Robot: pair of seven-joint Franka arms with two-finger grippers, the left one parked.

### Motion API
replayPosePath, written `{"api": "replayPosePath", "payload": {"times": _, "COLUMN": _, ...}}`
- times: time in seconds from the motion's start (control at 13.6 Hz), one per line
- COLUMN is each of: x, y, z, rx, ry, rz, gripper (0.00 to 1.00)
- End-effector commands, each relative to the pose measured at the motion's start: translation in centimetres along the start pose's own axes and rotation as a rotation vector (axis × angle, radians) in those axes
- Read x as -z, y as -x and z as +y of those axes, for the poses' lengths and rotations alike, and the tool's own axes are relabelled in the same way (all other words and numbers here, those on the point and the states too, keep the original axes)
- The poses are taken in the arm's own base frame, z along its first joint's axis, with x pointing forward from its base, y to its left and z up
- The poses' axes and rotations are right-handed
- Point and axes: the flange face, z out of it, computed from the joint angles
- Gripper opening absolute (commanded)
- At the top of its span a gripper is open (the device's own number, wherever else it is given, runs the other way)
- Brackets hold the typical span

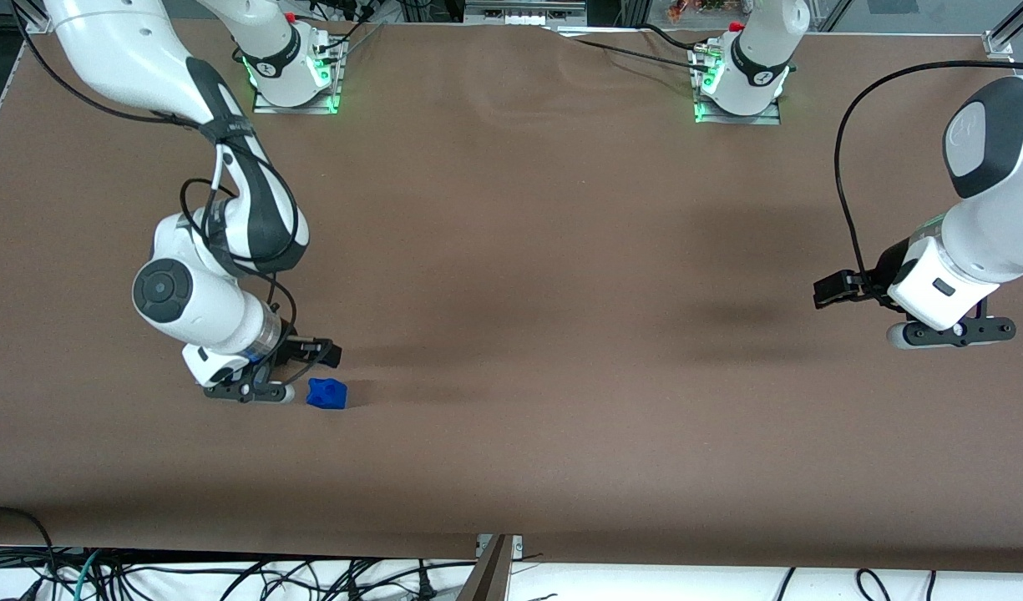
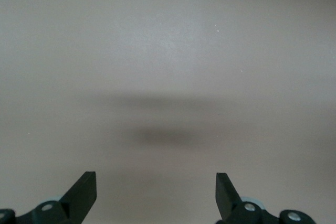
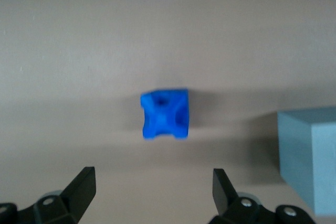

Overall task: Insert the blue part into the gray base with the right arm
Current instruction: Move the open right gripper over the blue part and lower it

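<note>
Broadly, the brown table fills nearly the whole front view, from the upper edge down to the cable-strewn strip at the bottom of the frame. The right arm reaches in from the upper left of the front view and bends down to the lower left of the frame, where its wrist hangs over the tabletop. The gripper sits at the arm's tip, well above the table surface, and its black fingers are spread wide apart with nothing between them and nothing touching them; the wrist view shows bare table in the gap. The gray base appears in the right wrist view as a pale blue-gray block standing on the table just beside the gripper, only partly in frame; its top face shows there only in part, so what lies in its recess cannot be told, and in the front view the block is hidden. The blue part lies on the table just beside the gripper, toward the parked arm's end, in the lower left of the front view; in the wrist view it rests ahead of the open fingers, apart from both of them and near but not touching the gray base.
</note>
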Motion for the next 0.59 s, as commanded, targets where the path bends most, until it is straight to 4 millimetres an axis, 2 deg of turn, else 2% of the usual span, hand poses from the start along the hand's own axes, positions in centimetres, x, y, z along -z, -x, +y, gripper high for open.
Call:
{"api": "replayPosePath", "payload": {"times": 0.0, "x": -1.0, "y": -2.8, "z": 0.6, "rx": -0.018, "ry": 0.002, "rz": 0.027, "gripper": 0.98}}
{"api": "replayPosePath", "payload": {"times": 0.15, "x": -2.5, "y": -3.0, "z": 1.0, "rx": -0.059, "ry": 0.017, "rz": 0.017, "gripper": 0.98}}
{"api": "replayPosePath", "payload": {"times": 0.3, "x": -4.2, "y": -2.5, "z": -0.2, "rx": -0.106, "ry": 0.067, "rz": 0.018, "gripper": 0.98}}
{"api": "replayPosePath", "payload": {"times": 0.44, "x": -4.7, "y": -2.4, "z": -1.4, "rx": -0.126, "ry": 0.086, "rz": 0.030, "gripper": 0.98}}
{"api": "replayPosePath", "payload": {"times": 0.52, "x": -4.9, "y": -2.4, "z": -1.3, "rx": -0.128, "ry": 0.084, "rz": 0.033, "gripper": 0.98}}
